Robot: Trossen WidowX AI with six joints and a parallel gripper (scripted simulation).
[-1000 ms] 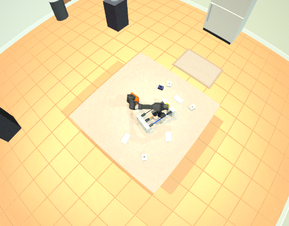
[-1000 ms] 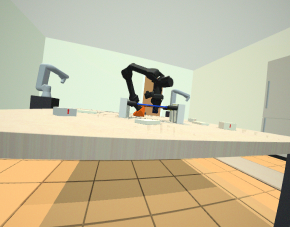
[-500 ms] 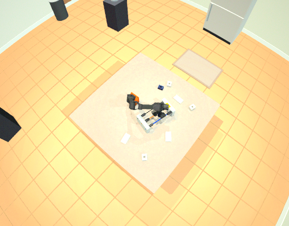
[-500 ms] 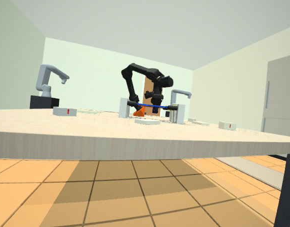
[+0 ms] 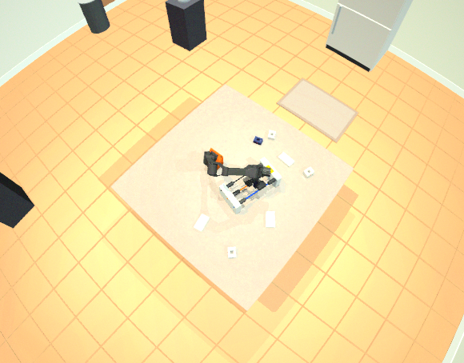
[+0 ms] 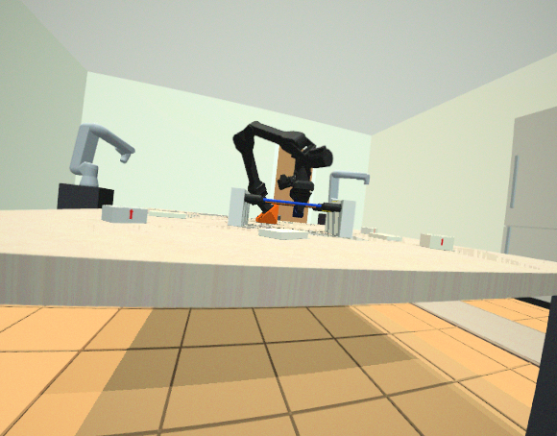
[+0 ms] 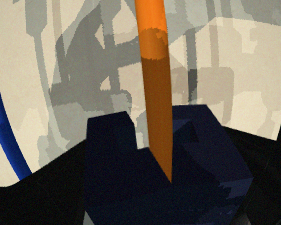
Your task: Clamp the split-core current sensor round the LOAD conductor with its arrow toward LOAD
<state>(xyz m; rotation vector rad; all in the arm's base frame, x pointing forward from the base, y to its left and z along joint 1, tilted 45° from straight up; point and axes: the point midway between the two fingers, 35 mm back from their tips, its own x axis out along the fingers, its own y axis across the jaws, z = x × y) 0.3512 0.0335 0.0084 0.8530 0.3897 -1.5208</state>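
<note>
Around the orange conductor (image 7: 157,89) (image 5: 242,188), right up under the wrist view, the dark-blue sensor (image 7: 110,169) is now seated, one half to each side of the line. It is gripped from both flanks by the gripper (image 7: 155,136) (image 6: 301,202) (image 5: 254,183), and that hold, it seems, is meant for the squeeze: the halves are to be pressed together across the conductor. Whether the latch has caught cannot be told, nor can the arrow be seen. No LOAD lettering can be read either, so the choice of conductor and the facing are left unconfirmed.

Off to one side the blue conductor (image 7: 0,109) (image 6: 291,203) (image 5: 254,194) is left outside the grip. All the lines are kept up off the table by two pale end blocks (image 5: 230,197) (image 6: 236,206), presumably so the fingers can be brought down around one.

Further back, the black arm (image 6: 277,133) (image 5: 236,171) is arched high from beside its orange base piece (image 6: 267,215) (image 5: 217,157), its wrist folded over and the fingers pointed down. Beyond it, a small dark-blue block (image 5: 258,140) is left untouched.
</note>
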